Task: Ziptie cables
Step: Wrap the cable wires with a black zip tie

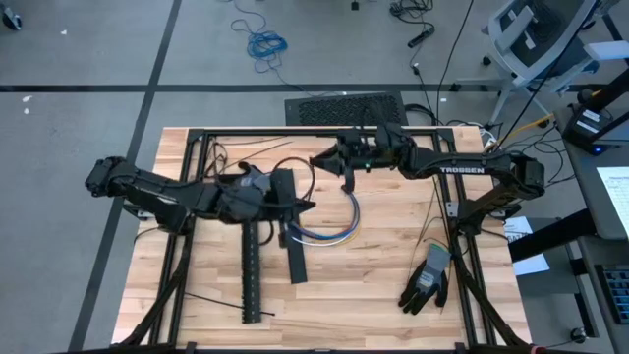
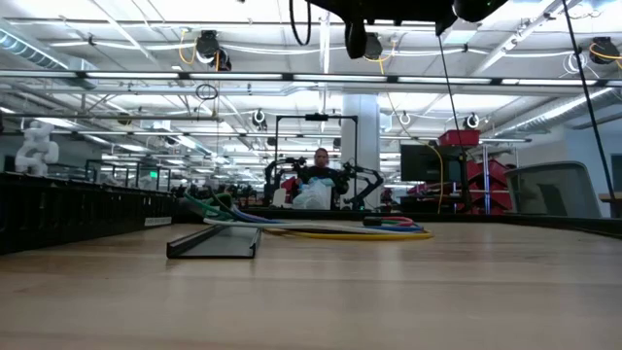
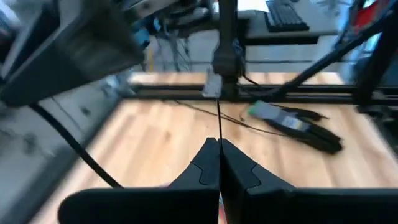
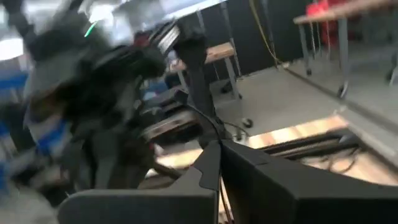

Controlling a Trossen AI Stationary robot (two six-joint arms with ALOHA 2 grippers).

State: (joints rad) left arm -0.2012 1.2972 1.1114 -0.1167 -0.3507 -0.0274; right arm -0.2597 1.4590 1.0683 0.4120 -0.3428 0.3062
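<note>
1. Left claw (image 1: 303,205): over counter (image 1: 197,285) centre-left, fingers (image 3: 205,165) pressed together on a thin black strip (image 3: 219,118). Strip runs out from the fingertips toward the other arm.
2. Right claw (image 1: 346,183): over the back-centre of the counter, pointing at the left arm. Fingers (image 4: 208,163) clenched, a thin dark line shows at the seam. The left wrist view shows this claw pinching the far end of the same strip.
3. So both claws grip one strip, curving slackly between them above the counter.
4. Cables (image 1: 329,231): lying on the counter in a curved loop (blue, white, yellow), near centre, just right of the left claw and below the right claw. One end of the loop lies under the left claw, by a black bar (image 1: 293,258). Neither claw touches them as far as I can tell. In the low view the bundle (image 2: 330,229) lies flat on the wood.
5. Black perforated rail (image 1: 249,270) lies lengthwise left of the cables; another black strip (image 1: 211,303) sits near the front-left edge.
6. Black-and-grey glove (image 1: 428,280) lies front-right, well apart from the cables.
7. Low view: a person (image 2: 319,187) sits in the room far behind the counter.
</note>
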